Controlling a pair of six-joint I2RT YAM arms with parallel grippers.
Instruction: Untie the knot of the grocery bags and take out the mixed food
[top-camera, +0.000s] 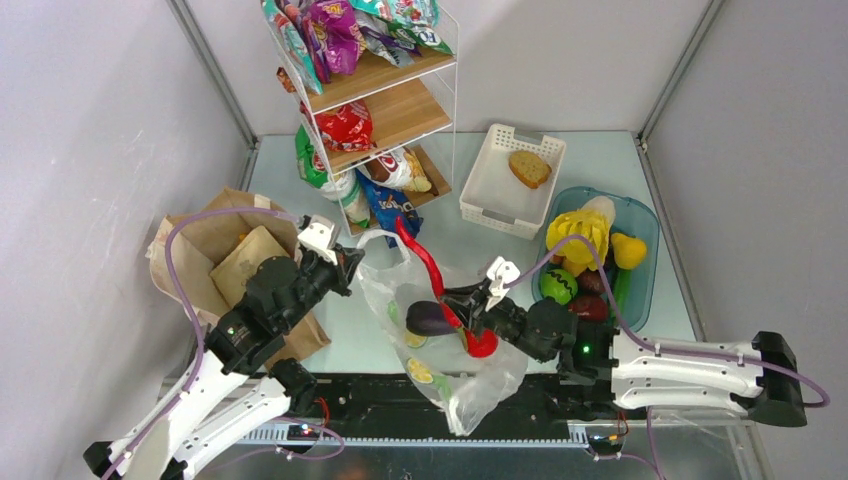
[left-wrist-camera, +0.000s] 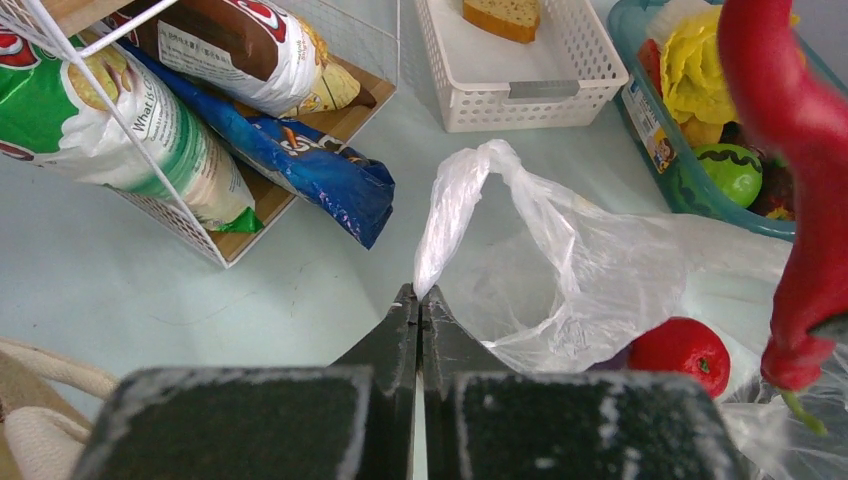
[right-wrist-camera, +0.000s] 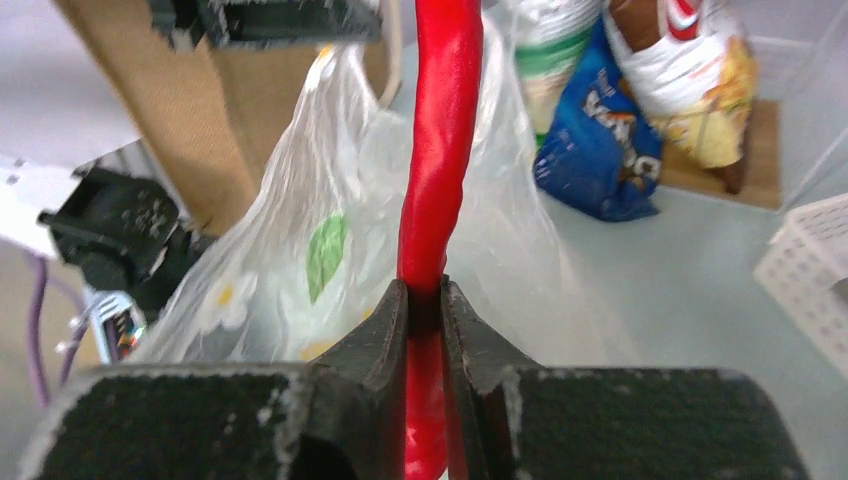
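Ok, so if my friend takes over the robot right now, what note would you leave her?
Left tool: shut on a handle of the plastic bag.
Right tool: shut on the red chili, held up over that bag.
Eggplant and tomato lie in the plastic bag; paper bag lies at the left.
Done: plastic bag open, chili nearly out.
Left: set the chili down, take out eggplant and tomato, then see to the paper bag.

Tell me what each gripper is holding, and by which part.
The left gripper pinches the clear plastic bag by the tip of one loop handle. The right gripper clamps the long red chili near its stem end.
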